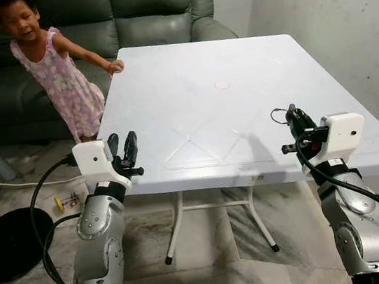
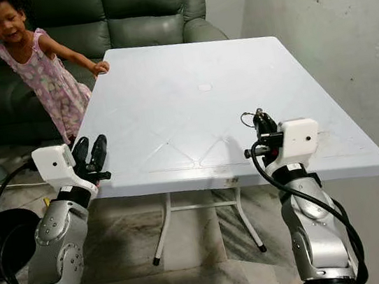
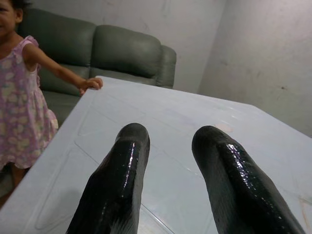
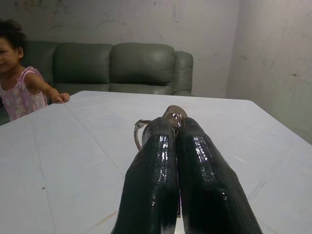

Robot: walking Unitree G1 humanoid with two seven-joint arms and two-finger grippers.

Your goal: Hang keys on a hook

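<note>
1. Right hand [image 1: 295, 121]: raised over the near right part of the white tabletop [image 1: 198, 105]; fingers pressed together, pinching the keys [image 4: 171, 114].
2. Keys: held at the right fingertips, above the tabletop surface; a thin wire ring [image 1: 277, 115] loops out just beside the fingertips, on the robot's left.
3. Left hand [image 1: 123, 148]: up at the near left edge of the tabletop, fingers apart with a narrow gap, holding nothing.
4. A person in a pink floral dress [image 1: 60, 79] stands at the far left corner, one hand [image 1: 115, 67] resting on the tabletop edge.
5. Green sofa [image 1: 150, 10] behind the tabletop; grey wall [image 1: 343, 28] on the right.
</note>
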